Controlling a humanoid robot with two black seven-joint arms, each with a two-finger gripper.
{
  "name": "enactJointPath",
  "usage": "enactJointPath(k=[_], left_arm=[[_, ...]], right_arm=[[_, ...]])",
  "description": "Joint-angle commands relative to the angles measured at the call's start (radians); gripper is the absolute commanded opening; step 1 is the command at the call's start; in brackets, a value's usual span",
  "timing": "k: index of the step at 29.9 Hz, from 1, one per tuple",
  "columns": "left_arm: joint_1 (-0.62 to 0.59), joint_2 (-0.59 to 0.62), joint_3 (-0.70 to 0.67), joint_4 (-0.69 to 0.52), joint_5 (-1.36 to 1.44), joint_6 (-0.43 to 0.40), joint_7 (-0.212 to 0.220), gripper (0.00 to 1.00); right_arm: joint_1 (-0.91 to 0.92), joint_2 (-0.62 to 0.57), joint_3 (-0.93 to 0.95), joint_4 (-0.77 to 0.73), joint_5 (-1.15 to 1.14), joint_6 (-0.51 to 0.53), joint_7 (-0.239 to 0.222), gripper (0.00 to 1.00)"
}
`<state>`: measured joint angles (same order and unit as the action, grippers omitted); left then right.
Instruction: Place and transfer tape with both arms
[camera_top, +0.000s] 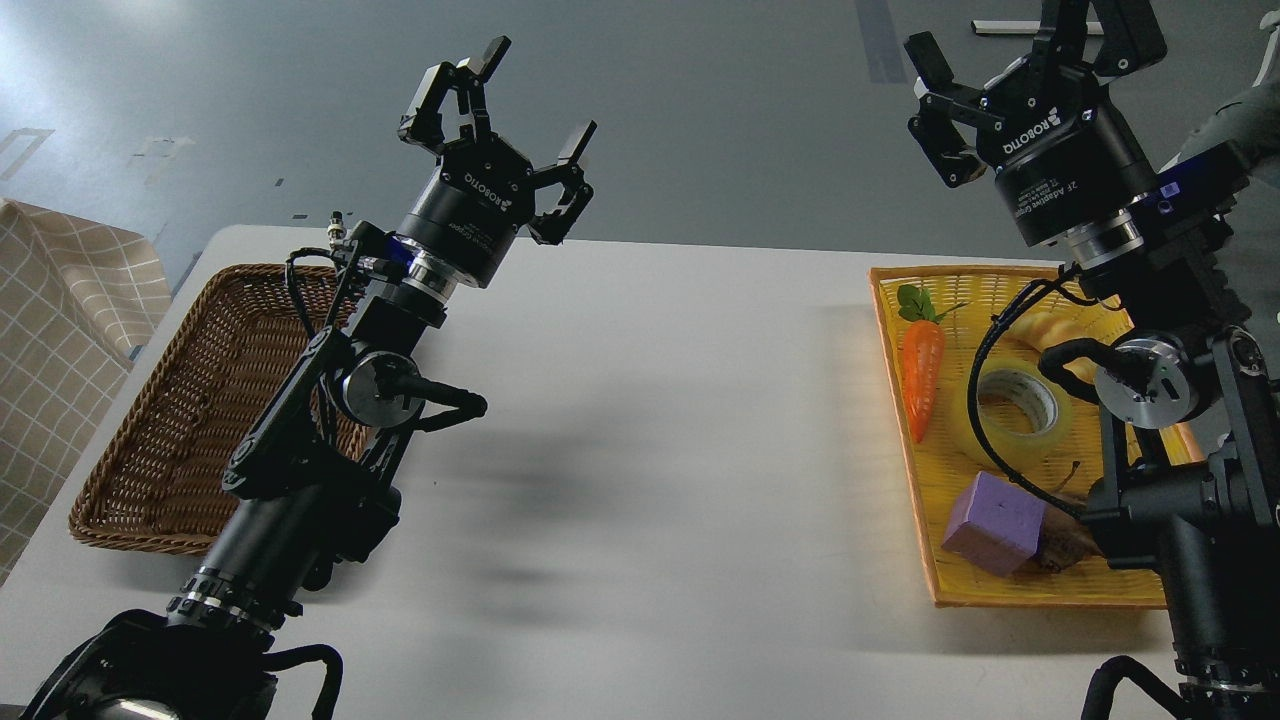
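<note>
The tape (1012, 415), a translucent yellow roll with a pale core, lies flat in the yellow basket (1000, 592) at the right, partly crossed by my right arm's cable. My left gripper (540, 95) is raised above the table's far left side, fingers spread open and empty. My right gripper (1030, 45) is held high above the far end of the yellow basket, fingers apart and empty; one finger is cut by the top edge. Both grippers are well clear of the tape.
A brown wicker basket (170, 420) sits at the left under my left arm. In the yellow basket lie an orange carrot (922, 375), a purple block (995, 522) and a pale twisted loaf (1060, 330). The white table (660, 450) spans between the baskets.
</note>
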<state>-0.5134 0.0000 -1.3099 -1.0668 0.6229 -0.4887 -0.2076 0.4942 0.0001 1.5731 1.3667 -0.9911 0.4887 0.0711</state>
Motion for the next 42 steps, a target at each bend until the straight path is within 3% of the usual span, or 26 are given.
enactJointPath(k=[1,25,31,42], left_arm=[[0.003,0.000,0.001,-0.018,0.000,0.000,-0.001,0.98],[-0.004,0.000,-0.002,-0.019,-0.023,0.000,-0.001,0.98],[0.009,0.000,-0.002,-0.035,-0.055,0.000,-0.081,0.98],[0.009,0.000,0.001,-0.031,-0.055,0.000,-0.073,0.98]], right_arm=[[0.000,0.000,-0.001,0.003,-0.001,-0.001,-0.019,1.00],[-0.054,0.000,0.001,0.069,0.003,0.000,-0.010,1.00],[-0.055,0.000,0.008,0.074,0.003,0.000,-0.010,1.00],[-0.063,0.000,0.024,0.078,0.003,0.000,-0.008,1.00]])
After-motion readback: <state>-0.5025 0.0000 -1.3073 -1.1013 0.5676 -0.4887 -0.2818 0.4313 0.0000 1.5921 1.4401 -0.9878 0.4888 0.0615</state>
